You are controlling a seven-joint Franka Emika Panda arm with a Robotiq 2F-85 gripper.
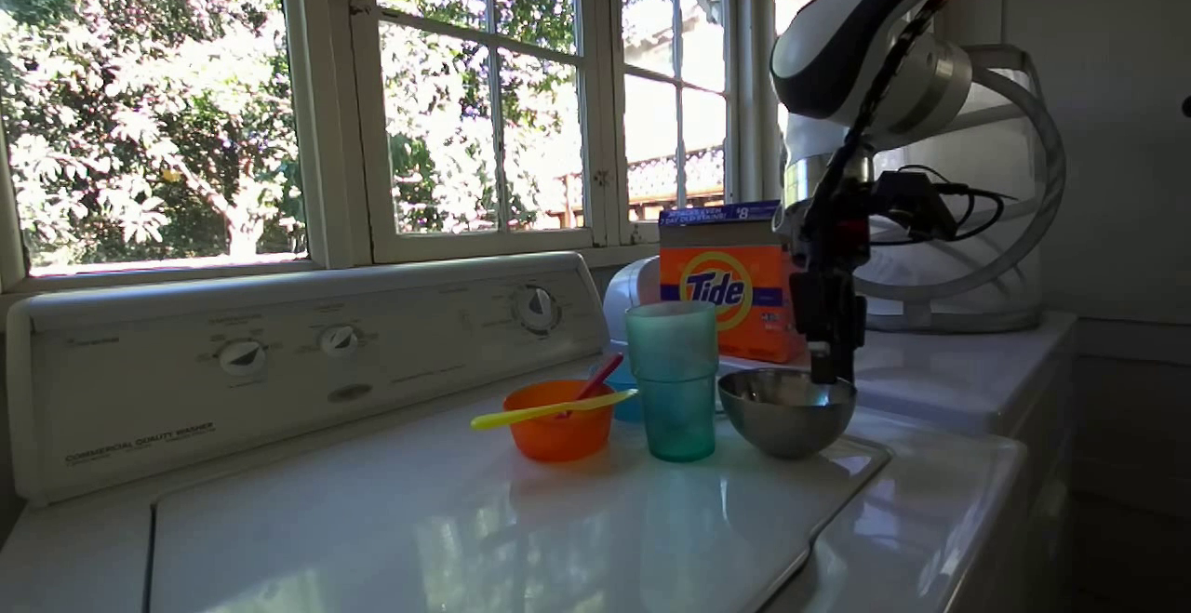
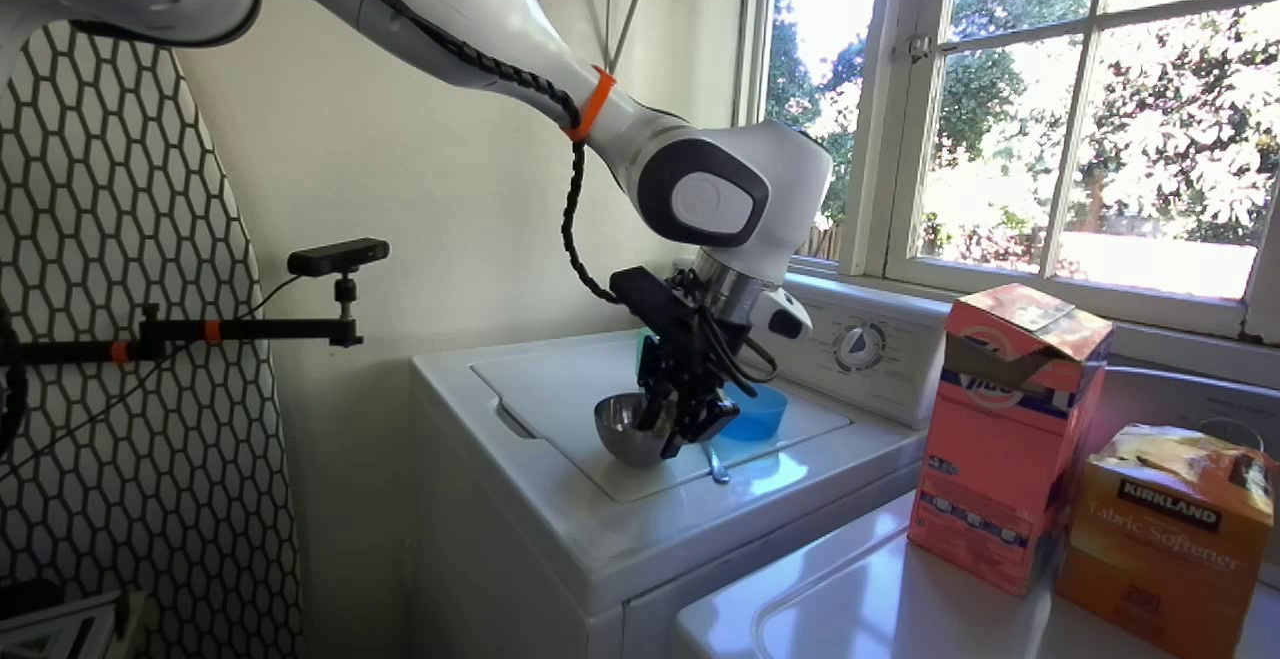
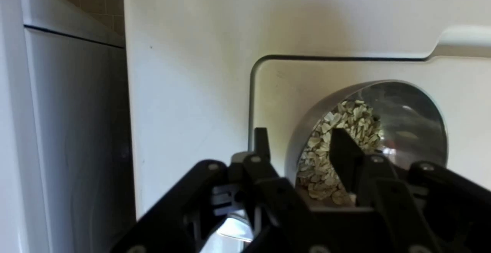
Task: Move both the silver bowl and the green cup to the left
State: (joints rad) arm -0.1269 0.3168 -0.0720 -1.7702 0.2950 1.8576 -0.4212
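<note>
The silver bowl (image 1: 787, 422) stands upright on the washer lid in both exterior views. Flakes resembling oats (image 3: 356, 124) lie inside it in the wrist view. My gripper (image 3: 299, 138) reaches down at the bowl's rim, its jaws parted: one finger (image 3: 262, 141) is outside the wall, the opposite finger (image 3: 341, 149) is over the inside. Gaps show on both sides of the wall, so the bowl (image 2: 622, 434) is not gripped. Just beside the bowl stands the green cup (image 1: 672, 390), upright; my gripper hides most of it in an exterior view, and the wrist view does not include it.
An orange bowl (image 1: 558, 441) with a yellow utensil (image 1: 549, 410) and a red one sits beside the cup. A blue container (image 2: 757, 414) is behind my gripper. A Tide box (image 2: 1005, 439) and a fabric softener box (image 2: 1165, 539) stand on the neighbouring machine. The control panel (image 1: 307, 362) borders the lid.
</note>
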